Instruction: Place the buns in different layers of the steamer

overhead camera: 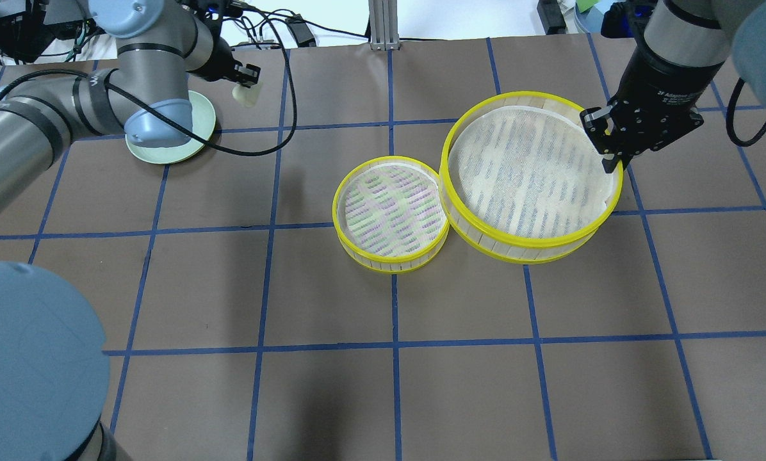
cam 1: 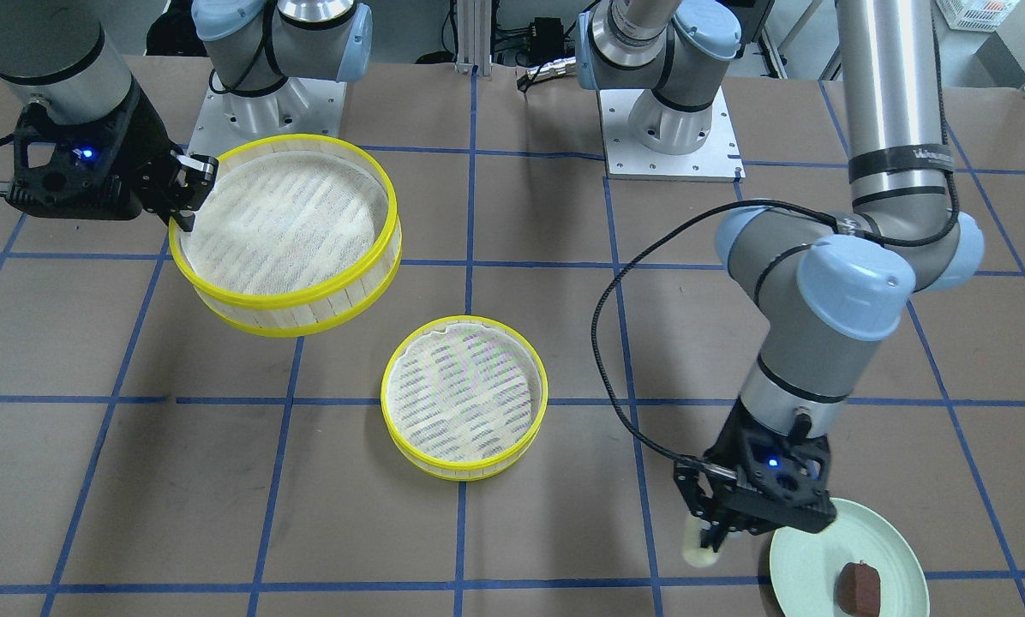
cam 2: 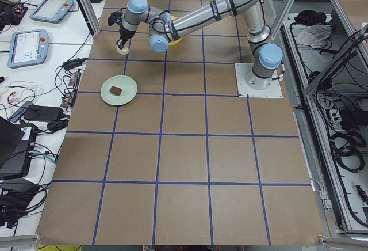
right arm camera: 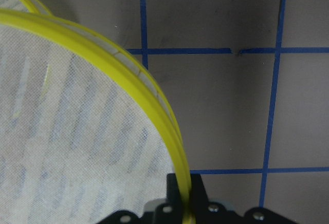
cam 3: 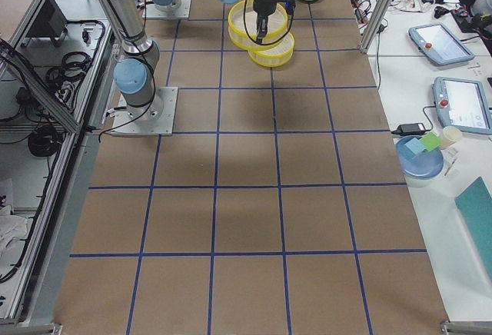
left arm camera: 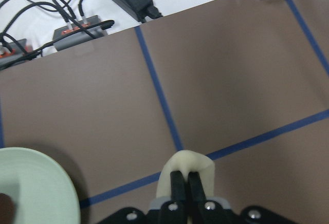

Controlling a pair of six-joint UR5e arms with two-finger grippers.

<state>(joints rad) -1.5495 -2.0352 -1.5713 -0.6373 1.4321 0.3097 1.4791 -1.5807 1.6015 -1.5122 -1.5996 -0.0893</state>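
I see my left gripper (cam 1: pixel 708 533) pinched shut on the cream bun (cam 1: pixel 702 556), just beside the green plate (cam 1: pixel 808 557) carrying the brown bun (cam 1: pixel 858 589); my right gripper (cam 1: pixel 188 202) clamps the raised tray (cam 1: pixel 290 315) by its rim; the second tray (cam 1: pixel 465 470) sits on the desk (cam 1: pixel 135 480).

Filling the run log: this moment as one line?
left claw: shut on cream bun | right claw: shut on raised steamer tray rim | second tray: empty, on table | brown bun: on green plate

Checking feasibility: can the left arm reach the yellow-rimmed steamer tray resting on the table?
Probably yes: that yellow-rimmed tray sits uncovered, only bare brown table between it and the left gripper.
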